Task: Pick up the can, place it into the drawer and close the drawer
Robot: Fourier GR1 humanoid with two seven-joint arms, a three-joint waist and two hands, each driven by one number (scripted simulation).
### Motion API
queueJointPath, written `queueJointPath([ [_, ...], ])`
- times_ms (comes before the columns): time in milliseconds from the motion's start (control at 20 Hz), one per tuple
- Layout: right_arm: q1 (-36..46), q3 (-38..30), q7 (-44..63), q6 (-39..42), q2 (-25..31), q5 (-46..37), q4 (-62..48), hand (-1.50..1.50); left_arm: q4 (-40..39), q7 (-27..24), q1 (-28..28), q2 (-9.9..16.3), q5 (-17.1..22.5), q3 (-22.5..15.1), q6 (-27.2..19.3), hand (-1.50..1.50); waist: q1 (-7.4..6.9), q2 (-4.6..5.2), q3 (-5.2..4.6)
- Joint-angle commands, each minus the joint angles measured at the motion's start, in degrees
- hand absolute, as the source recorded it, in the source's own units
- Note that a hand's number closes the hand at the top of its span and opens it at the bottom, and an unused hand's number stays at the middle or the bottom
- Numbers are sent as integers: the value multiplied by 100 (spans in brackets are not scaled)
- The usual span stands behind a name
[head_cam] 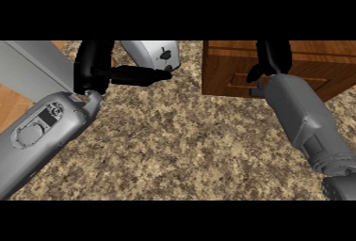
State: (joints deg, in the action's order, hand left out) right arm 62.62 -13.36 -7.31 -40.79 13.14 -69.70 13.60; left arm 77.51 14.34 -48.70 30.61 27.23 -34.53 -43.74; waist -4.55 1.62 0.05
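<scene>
Speckled stone-look counter (188, 141), matt; wood-grain drawer (306, 61) w/ satin finish; grey toaster (156, 54), smooth metal-like.

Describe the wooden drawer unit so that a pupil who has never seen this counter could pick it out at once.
Start from the speckled stone counter and look to its far right corner. There stands the wooden drawer unit, with the right hand at its front. It is the only brown, grained box; the thing beside it, a toaster, is white.

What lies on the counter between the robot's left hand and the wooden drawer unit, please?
In the head view, only speckled counter and the corner of a white appliance lie between the left hand and the wooden drawer unit; no can shows there.
</scene>
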Motion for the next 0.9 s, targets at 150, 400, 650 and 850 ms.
queueJointPath([
  [150, 338, -755, -900, -32, -293, 943, 225, -150, 112, -54, 195, 30, -105, 37, 2, -150, -69, 27, 26],
  [400, 468, -1353, -1292, 273, -539, 1634, 314, -150, 287, -100, 379, 208, -59, 167, 112, -150, -80, -8, 26],
  [650, 435, -1854, -1968, 615, -738, 2288, 429, -150, 324, -179, 639, 39, -126, 164, -45, -150, 81, -39, 17],
  [850, 784, -2419, -1918, 1455, -614, 2990, 486, -150, 447, -71, 791, 193, -128, 237, -55, -150, 166, -120, 13],
])
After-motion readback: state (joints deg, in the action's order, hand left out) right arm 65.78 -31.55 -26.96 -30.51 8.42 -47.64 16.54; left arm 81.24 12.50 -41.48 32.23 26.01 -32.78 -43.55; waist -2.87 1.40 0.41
